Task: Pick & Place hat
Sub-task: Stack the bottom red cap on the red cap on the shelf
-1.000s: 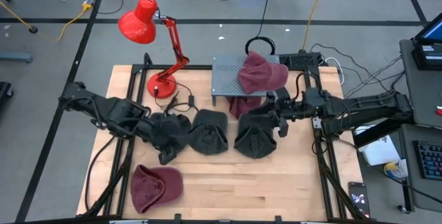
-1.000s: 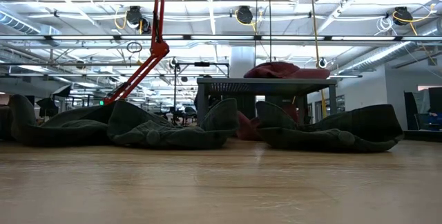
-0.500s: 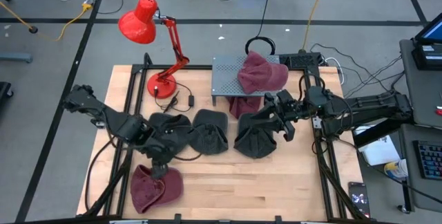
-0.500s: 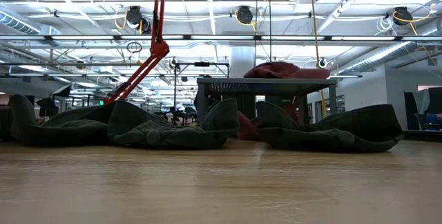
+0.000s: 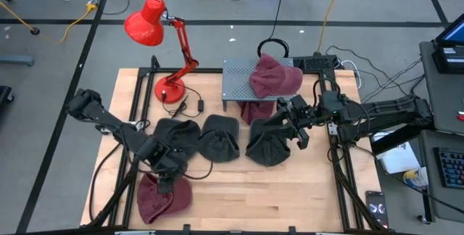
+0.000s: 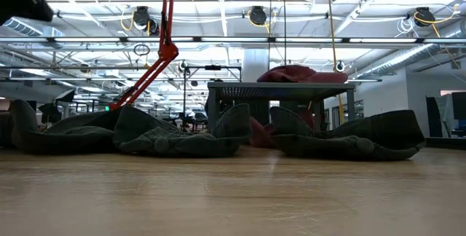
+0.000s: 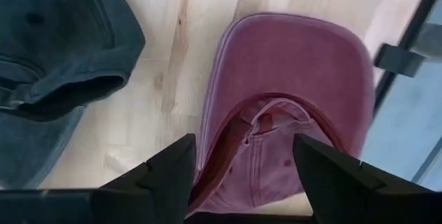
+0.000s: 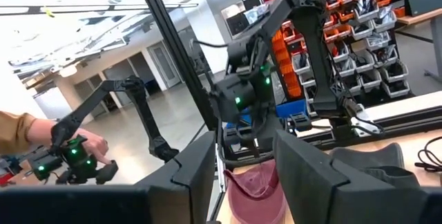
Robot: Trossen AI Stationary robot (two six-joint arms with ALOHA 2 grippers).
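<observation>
The maroon hat point(image 5: 164, 197) lies upside down on the wooden desk point(image 5: 290, 191), near its front left corner, with its brim turned toward the desk's right edge; in the left wrist view its hollow inside and inner band face up point(image 7: 290, 113). The left gripper point(image 5: 165, 179) hangs directly over this hat, its jaws spread wide with one finger to each side of the crown's opening, and nothing is between them. Just behind the hat, a row of three dark hats point(image 5: 217, 139) lies across the middle of the desk, crumpled, the left two touching one another; the leftmost of them shows beside the maroon hat in the left wrist view point(image 7: 55, 51). The right gripper point(image 5: 293, 122) sits at the right end of that row, over the rightmost dark hat point(image 5: 267, 146); its jaws stand partly apart, and whether they pinch the fabric cannot be told. Behind the row stands a small grey perforated shelf point(image 5: 239, 79) with a second maroon hat point(image 5: 274, 77) draped on its top, and a further maroon piece point(image 5: 254, 112) lies below the shelf. A red lamp point(image 5: 156, 32) stands on the back left part of the desk, its shade leaning out past the desk's edge. In the right wrist view a person's sleeve and hand point(image 8: 27, 137) show far off in the room.
</observation>
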